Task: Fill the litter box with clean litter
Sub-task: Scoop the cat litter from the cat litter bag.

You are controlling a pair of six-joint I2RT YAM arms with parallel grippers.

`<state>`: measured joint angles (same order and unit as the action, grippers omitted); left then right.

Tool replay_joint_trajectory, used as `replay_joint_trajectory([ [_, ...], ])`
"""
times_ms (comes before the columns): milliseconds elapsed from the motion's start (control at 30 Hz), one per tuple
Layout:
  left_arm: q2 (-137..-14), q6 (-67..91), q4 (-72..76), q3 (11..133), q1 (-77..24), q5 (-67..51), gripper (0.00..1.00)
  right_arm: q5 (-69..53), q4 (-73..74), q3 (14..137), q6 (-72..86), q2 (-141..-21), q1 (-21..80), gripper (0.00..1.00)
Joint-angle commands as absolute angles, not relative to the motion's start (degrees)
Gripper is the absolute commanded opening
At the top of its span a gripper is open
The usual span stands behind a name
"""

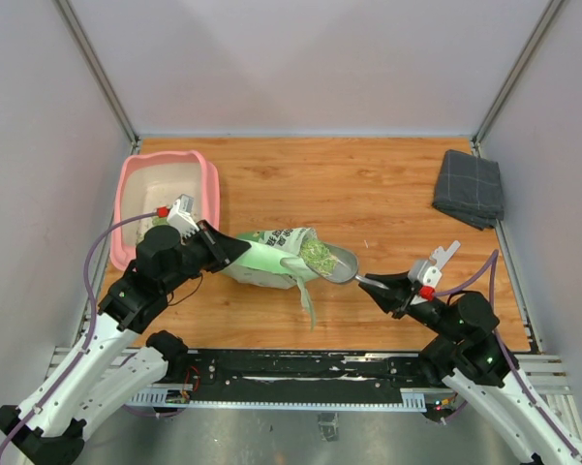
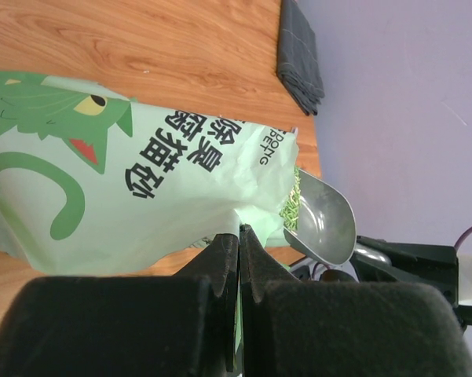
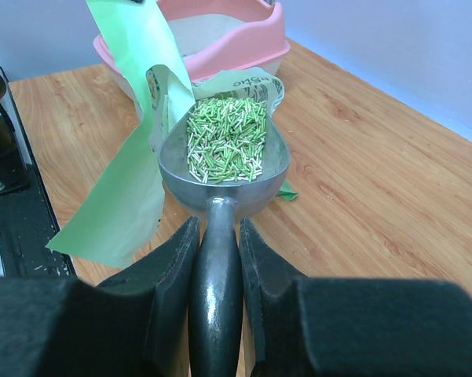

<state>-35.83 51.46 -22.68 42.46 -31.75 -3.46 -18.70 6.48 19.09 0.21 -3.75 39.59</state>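
- The left gripper [image 1: 244,250], jaws pressed together, pinches a thin edge of the light green printed plastic bag [image 1: 266,260]. The bag lies on its side just right of the pink plastic rounded-rectangular litter box [image 1: 211,194], on the side toward the arm bases.
- The right gripper [image 3: 217,236] is clamped on the dark handle of the grey metal scoop [image 3: 220,184], one finger on each side. The scoop's bowl sits at the bag's open mouth, farther right of the litter box.
- The clean litter [image 3: 226,140], small green and pale-green granules, lies in a loose heap in the scoop's bowl, apart from the litter box.
- The litter box stands on the wooden table [image 1: 368,194], touched by neither gripper.
- A dark grey folded cloth [image 1: 469,188] lies well right of the litter box.
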Motion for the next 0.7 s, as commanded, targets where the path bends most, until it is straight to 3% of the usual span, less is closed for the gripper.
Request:
replay_joint_trajectory([
  [0,-34.5,51.3,-14.9,44.8,-31.6,-2.1,0.0,-18.0,4.9,21.1,0.4,-2.3,38.8,0.01],
  [667,-32.9,53.2,-13.2,42.0,-31.6,-3.5,0.0,-17.7,3.8,21.4,2.2,-1.8,38.8,0.01],
])
